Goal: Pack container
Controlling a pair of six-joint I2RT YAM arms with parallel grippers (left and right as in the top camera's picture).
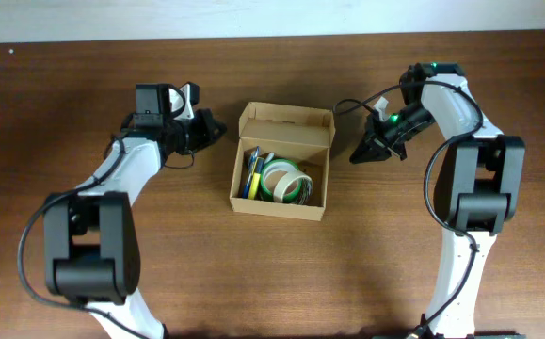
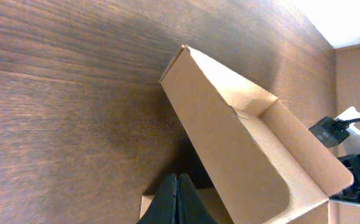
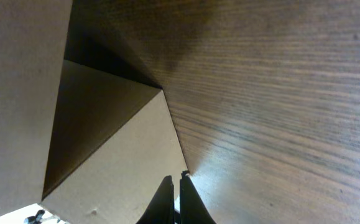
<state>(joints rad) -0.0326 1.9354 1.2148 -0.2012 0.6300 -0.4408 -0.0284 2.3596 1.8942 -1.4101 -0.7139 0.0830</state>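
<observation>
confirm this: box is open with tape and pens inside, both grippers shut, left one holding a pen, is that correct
Not quite. The left gripper holds nothing: the left wrist view shows it closed on itself, empty. The rest stands: the box is open with tape and pens inside, and the right gripper is shut too.

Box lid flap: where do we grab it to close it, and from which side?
Take the lid flap at the middle of its free far edge, coming from behind the container. It stands open off the rear wall, with folded tabs at both ends, so the mid-edge is probably the cleanest thin pinch.
</observation>
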